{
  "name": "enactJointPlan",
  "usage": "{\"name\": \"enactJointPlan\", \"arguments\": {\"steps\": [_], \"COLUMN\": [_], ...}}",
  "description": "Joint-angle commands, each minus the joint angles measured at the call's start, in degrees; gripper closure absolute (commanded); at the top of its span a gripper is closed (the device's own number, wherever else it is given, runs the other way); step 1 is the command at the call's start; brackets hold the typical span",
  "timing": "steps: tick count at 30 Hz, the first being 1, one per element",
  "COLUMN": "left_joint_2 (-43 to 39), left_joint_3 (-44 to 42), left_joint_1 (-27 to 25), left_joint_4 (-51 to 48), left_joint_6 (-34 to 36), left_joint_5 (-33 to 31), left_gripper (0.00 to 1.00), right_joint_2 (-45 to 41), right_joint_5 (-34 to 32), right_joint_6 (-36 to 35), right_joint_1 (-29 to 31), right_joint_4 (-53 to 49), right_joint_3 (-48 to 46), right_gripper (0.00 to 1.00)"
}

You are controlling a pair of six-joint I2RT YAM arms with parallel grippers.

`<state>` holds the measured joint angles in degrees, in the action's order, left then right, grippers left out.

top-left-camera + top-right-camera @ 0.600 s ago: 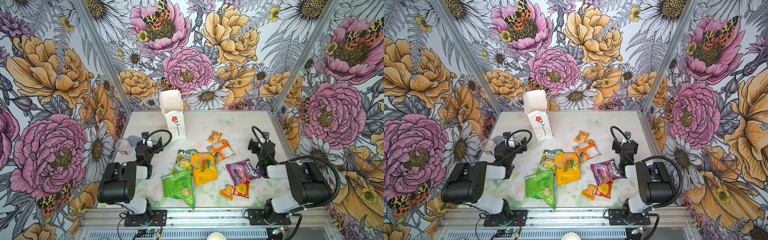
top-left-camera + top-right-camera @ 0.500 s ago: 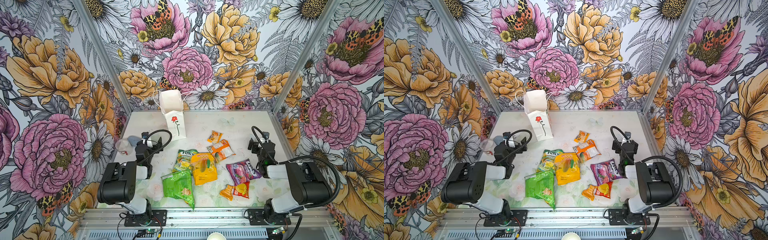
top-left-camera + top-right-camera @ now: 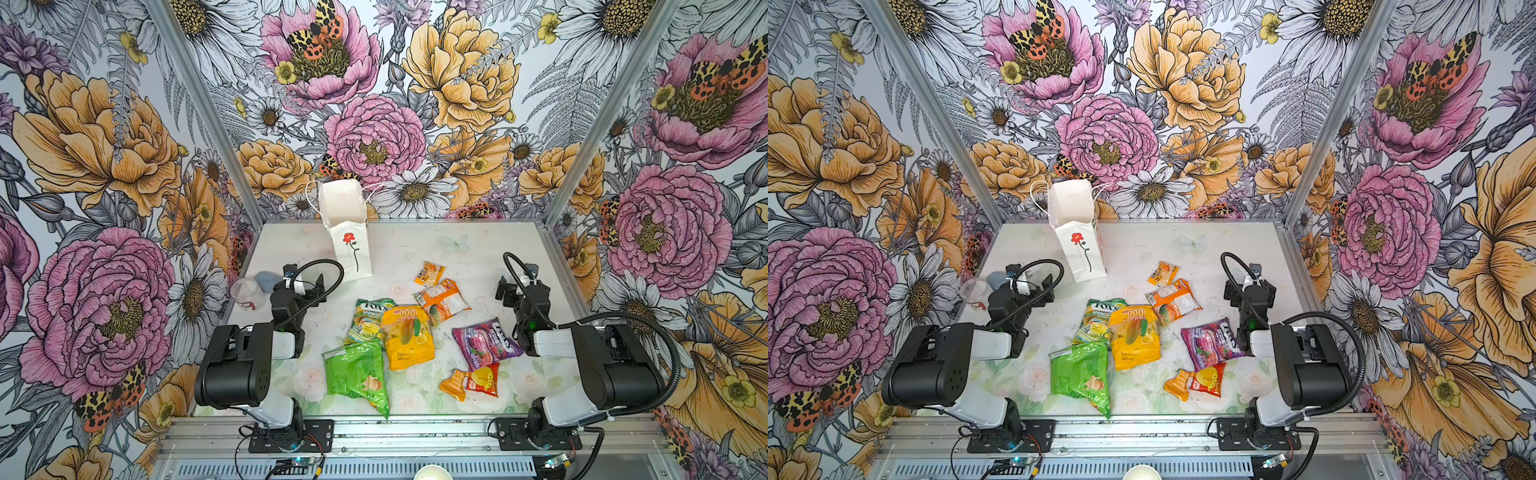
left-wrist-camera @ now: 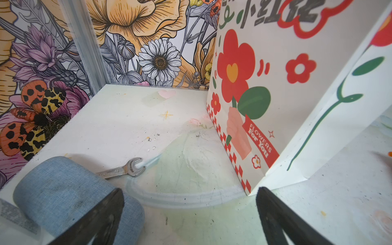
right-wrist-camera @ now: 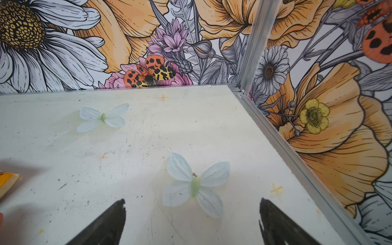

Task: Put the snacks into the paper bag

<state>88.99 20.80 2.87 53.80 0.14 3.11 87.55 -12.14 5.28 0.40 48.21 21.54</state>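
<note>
The white paper bag [image 3: 347, 232] with a red flower stands upright and open at the back of the table in both top views [image 3: 1077, 237]; its side is at the upper right of the left wrist view [image 4: 275, 95]. The snacks lie mid-table: a green packet [image 3: 357, 374], a yellow one [image 3: 407, 336], a green-yellow one [image 3: 370, 318], a purple one [image 3: 484, 343], orange ones [image 3: 442, 300] [image 3: 430, 273], and a small red one [image 3: 482, 379]. My left gripper [image 3: 305, 284] [image 4: 189, 191] is open and empty beside the bag's near corner. My right gripper [image 3: 515, 286] [image 5: 192, 201] is open and empty, right of the snacks.
A clear cup [image 3: 248, 293] with a red label and a blue-grey roll [image 4: 63, 191] sit by the left wall. A wrench [image 4: 123, 169] lies behind the roll. Flowered walls close three sides. An orange packet edge [image 5: 7, 180] shows in the right wrist view.
</note>
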Motion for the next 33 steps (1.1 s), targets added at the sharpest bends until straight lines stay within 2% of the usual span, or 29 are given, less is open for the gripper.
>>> {"name": "enactJointPlan", "arguments": {"steps": [1, 29, 31, 33], "left_joint_2": [0.0, 0.04, -1.53, -5.51], "left_joint_3": [0.91, 0.76, -1.03, -4.08], "left_joint_1": [0.41, 0.47, -0.27, -2.75], "left_joint_4": [0.34, 0.51, 2.64, 4.39], "left_joint_6": [0.17, 0.19, 1.39, 3.36], "left_joint_5": [1.49, 1.46, 2.5, -0.77], "left_gripper": [0.01, 0.02, 0.01, 0.01], "right_joint_2": [-0.1, -0.1, -0.25, -1.07], "right_joint_5": [0.32, 0.37, 2.19, 6.97], "right_joint_6": [0.15, 0.17, -0.74, -2.51], "right_joint_1": [-0.28, -0.26, -0.23, -0.26], "right_joint_4": [0.45, 0.66, 1.39, 1.78], "right_joint_3": [0.89, 0.82, 0.33, -0.34], "right_gripper": [0.0, 0.0, 0.0, 0.0]}}
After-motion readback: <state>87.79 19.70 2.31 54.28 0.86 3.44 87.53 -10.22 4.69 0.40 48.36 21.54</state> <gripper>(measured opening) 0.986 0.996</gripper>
